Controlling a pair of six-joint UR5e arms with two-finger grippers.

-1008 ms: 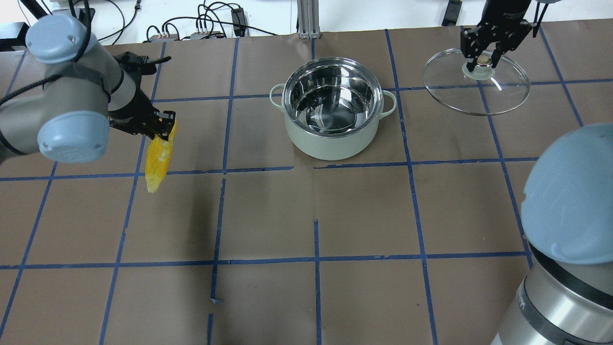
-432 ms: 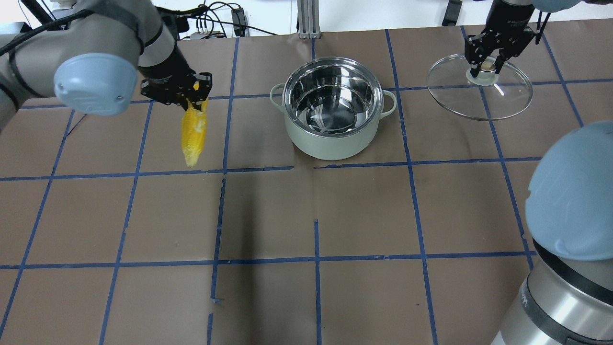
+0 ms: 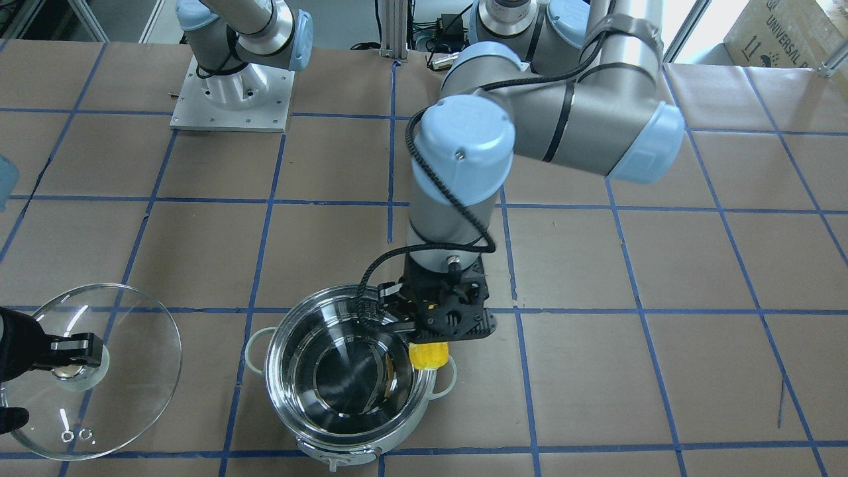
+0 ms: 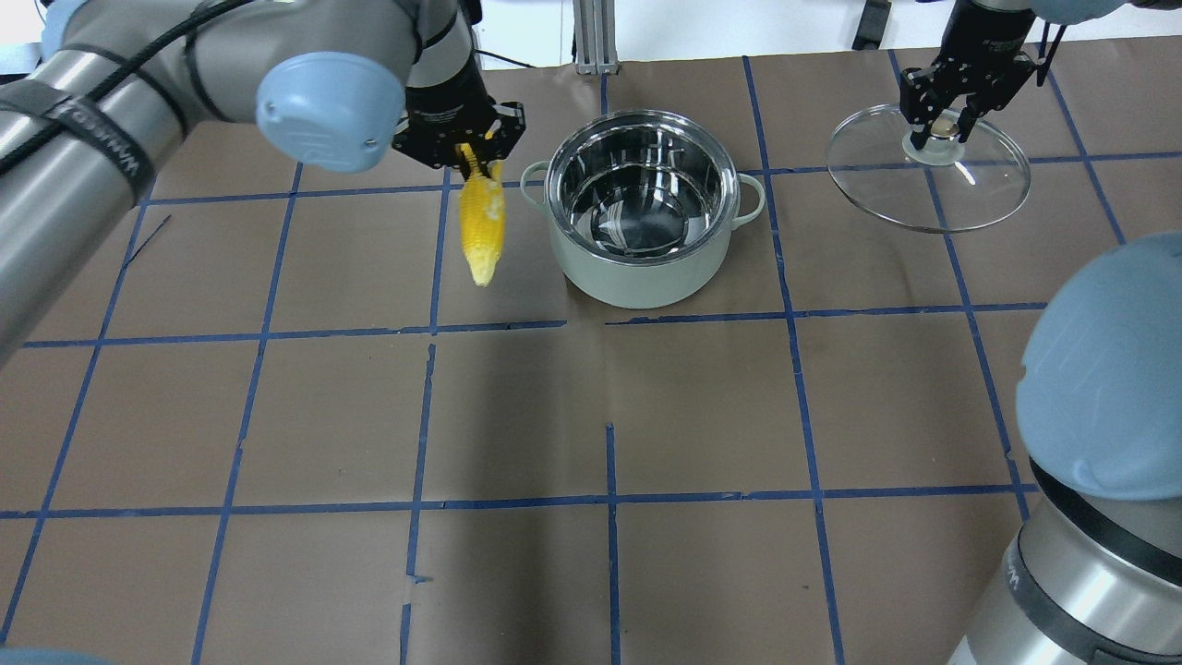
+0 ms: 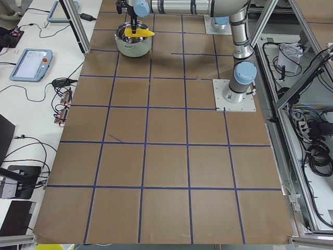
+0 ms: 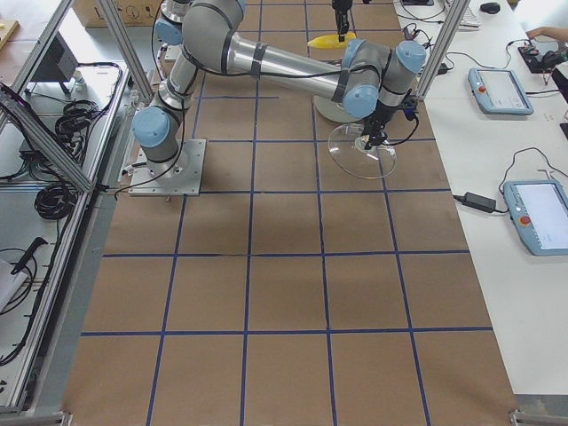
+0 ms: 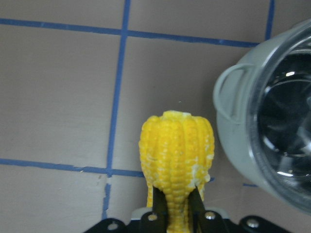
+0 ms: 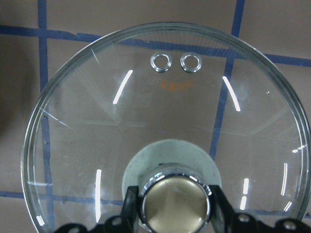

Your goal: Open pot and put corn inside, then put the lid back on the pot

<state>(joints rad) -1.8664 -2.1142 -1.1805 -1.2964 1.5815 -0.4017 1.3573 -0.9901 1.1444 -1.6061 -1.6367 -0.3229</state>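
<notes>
On my left, the left gripper point(image 4: 471, 162) is clamped on one end of the corn point(image 4: 483, 226), which I see held above the table just beside the pot point(image 4: 637, 272), outside its rim. The pot stands open mid-table. Far right, the right gripper point(image 4: 942, 129) pinches the knob point(image 8: 174, 200) of the lid point(image 4: 970, 199), well apart from the pot.

Bright even light, glare streaks on lid point(image 8: 167, 121), soft shadows
</notes>
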